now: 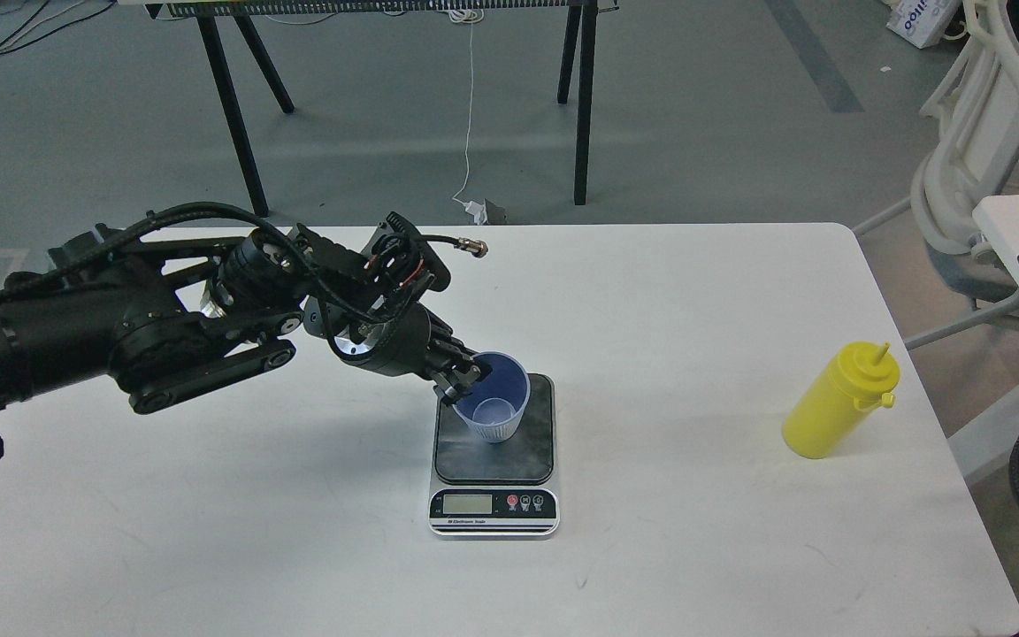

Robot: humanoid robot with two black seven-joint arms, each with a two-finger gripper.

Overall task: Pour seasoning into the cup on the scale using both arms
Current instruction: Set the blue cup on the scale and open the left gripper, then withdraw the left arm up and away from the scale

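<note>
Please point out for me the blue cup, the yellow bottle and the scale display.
blue cup (496,407): head view, on its inner wall.
yellow bottle (832,409): head view, middle of its body.
scale display (467,504): head view, centre of the LCD.

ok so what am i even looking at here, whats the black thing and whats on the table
This is a single picture taken from a robot's own head, looking down at a white table. The black thing coming in from the left is the robot's left arm; its left gripper has its fingers on the near rim of a light blue cup, which stands on a small kitchen scale. Over to the right stands a yellow squeeze bottle of seasoning, upright and untouched. The robot's right arm is not in view. The cup looks empty.
</note>
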